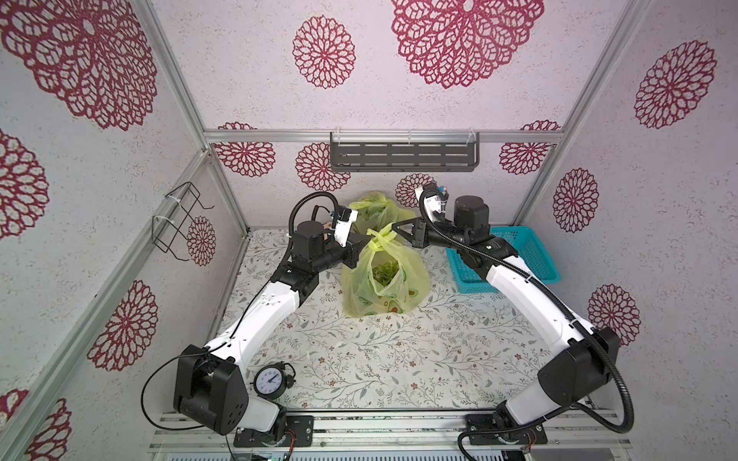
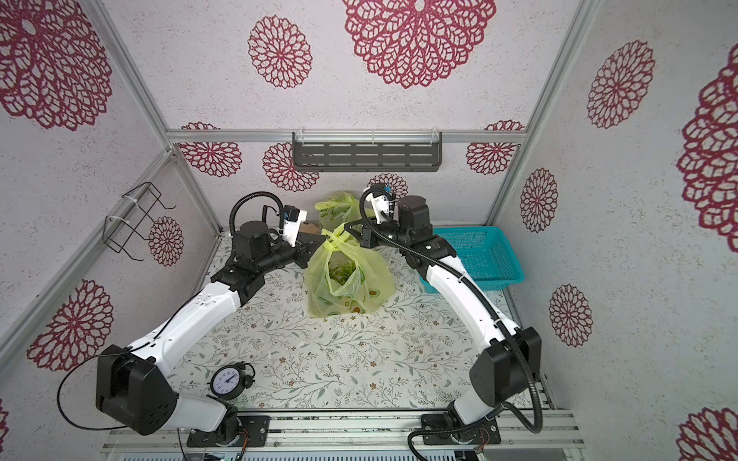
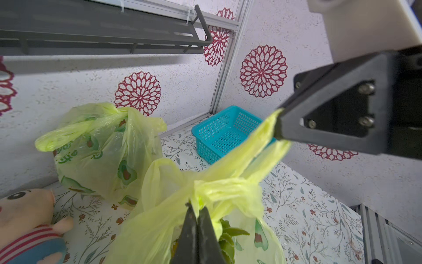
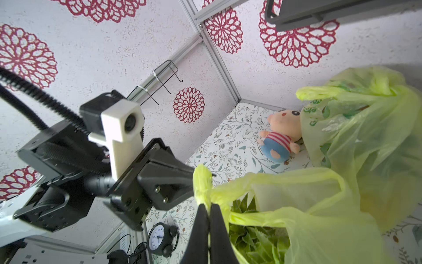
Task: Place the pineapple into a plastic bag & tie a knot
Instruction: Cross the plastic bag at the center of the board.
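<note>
Pinching one twisted handle (image 4: pixel 202 180) of the plastic bag (image 1: pixel 385 287) with the left gripper (image 3: pixel 197 211), jaws pressed together on the thin film. Pinching the other handle (image 3: pixel 251 148) with the right gripper (image 4: pixel 209 206), jaws likewise closed tight on it. Holding both handles taut, drawn into a bunched crossing (image 3: pixel 217 189) right between the two grippers, each tip close beside it.

Directly below the grippers, inside the bag: the pineapple (image 1: pixel 384 273), green leaves upward, with the bag standing on the table (image 1: pixel 359 359). Beyond the grippers, near the back wall: a second bag (image 1: pixel 373 211), also yellow-green. Just beside that bag, on the left gripper's side: a plush toy (image 4: pixel 280 137). Out past the right gripper's outer side: a blue basket (image 1: pixel 531 255). Well back from the left gripper, near its arm's base: a small clock (image 1: pixel 271 381).
</note>
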Robot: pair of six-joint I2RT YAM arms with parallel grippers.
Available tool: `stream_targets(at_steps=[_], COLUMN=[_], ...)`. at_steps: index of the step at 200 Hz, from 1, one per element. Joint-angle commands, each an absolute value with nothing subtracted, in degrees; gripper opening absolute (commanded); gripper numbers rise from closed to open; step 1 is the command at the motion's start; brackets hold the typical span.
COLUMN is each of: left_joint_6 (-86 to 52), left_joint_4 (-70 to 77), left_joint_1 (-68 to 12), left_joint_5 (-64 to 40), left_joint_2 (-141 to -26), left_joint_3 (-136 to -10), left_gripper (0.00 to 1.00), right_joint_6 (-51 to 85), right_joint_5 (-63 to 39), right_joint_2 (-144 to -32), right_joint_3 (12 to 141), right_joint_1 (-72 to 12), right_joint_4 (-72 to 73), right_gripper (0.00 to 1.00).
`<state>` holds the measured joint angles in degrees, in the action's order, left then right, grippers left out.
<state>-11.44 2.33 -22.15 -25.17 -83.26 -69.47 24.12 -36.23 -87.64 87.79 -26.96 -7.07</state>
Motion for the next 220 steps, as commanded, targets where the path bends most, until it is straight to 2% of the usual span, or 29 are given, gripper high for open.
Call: stream_targets(at_steps=[1,46,79,137,185,220], left_joint_6=[-14.4,-16.1,-16.9,-17.4,-18.4,-19.7], left_joint_4=[4.1,5.0,5.2,5.7,7.0,9.5], left_joint_1=[-22.2,-22.3,-22.2,-22.2,-22.2,-22.2], left_joint_5=[-24.1,-26.1,-26.4,-26.4,-26.5,-27.5], left_joint_2=[-83.7,-84.7,-84.4,-82.6,-80.4,-77.9], left_joint_3=[-70.7,-71.9,-71.6,-69.9,-67.1,-63.7], left_gripper=[0.0,0.0,0.0,0.0,0.0,0.0], right_joint_6=[23.9,15.5,11.9,11.4,15.8,17.7], right_joint_5=[-34.2,-23.1,-18.7,-10.1,-1.5,-0.6], right_joint_2=[-82.5,-81.0,-83.2,-91.5,-96.8,-100.5], right_joint_3=[85.4,80.2,75.2,70.7,67.5,68.7], right_joint_1=[-29.0,-36.8,-40.7,-40.8,-40.1,-39.6], right_joint_4=[-6.1,-10.4,-5.2,8.5,28.2,38.4], right_gripper=[0.0,0.0,0.0,0.0,0.0,0.0])
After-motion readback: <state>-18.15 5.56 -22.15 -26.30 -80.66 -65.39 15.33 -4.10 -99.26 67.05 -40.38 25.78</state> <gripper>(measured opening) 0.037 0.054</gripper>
